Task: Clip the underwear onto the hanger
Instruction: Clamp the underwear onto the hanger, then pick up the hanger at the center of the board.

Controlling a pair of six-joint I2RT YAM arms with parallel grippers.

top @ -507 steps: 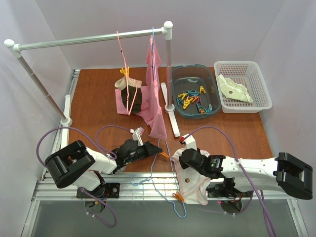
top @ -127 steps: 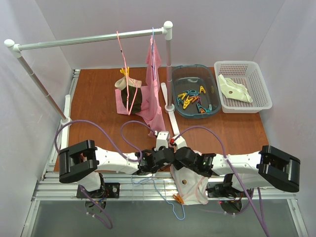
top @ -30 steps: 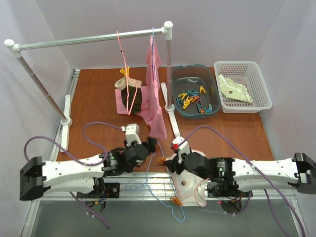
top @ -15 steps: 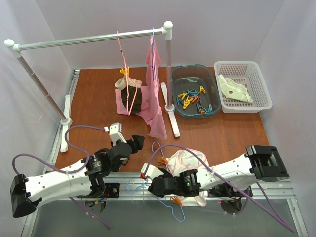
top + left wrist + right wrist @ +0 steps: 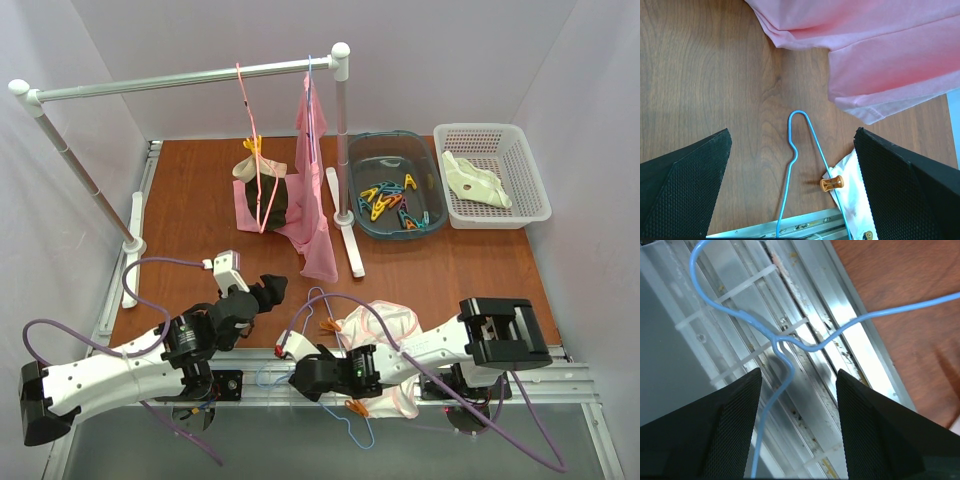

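The light-blue hanger (image 5: 312,300) lies flat at the table's near edge, one shoulder on the wood and its twisted neck (image 5: 777,342) over the metal rails. The pale underwear (image 5: 385,322) lies bunched on its right side, pinned by an orange clip (image 5: 832,183); a second orange clip (image 5: 357,406) sits lower. My right gripper (image 5: 799,372) hovers open above the neck, the wire passing between its fingers near the left one. In the top view that gripper (image 5: 300,378) points left. My left gripper (image 5: 270,288) stands wide open, its view centred (image 5: 793,131) above that shoulder, holding nothing.
A rail (image 5: 190,78) carries a pink hanger (image 5: 255,140) and a pink garment (image 5: 315,190), whose hem (image 5: 880,65) hangs just beyond the light-blue hanger's shoulder. A blue bin of clips (image 5: 395,195) and a white basket (image 5: 492,175) with a cream garment stand at the back right.
My right arm has swung left off the underwear down to the hanger's neck at the near edge, its jaws narrowing. My left arm has drawn back to the left, still open.
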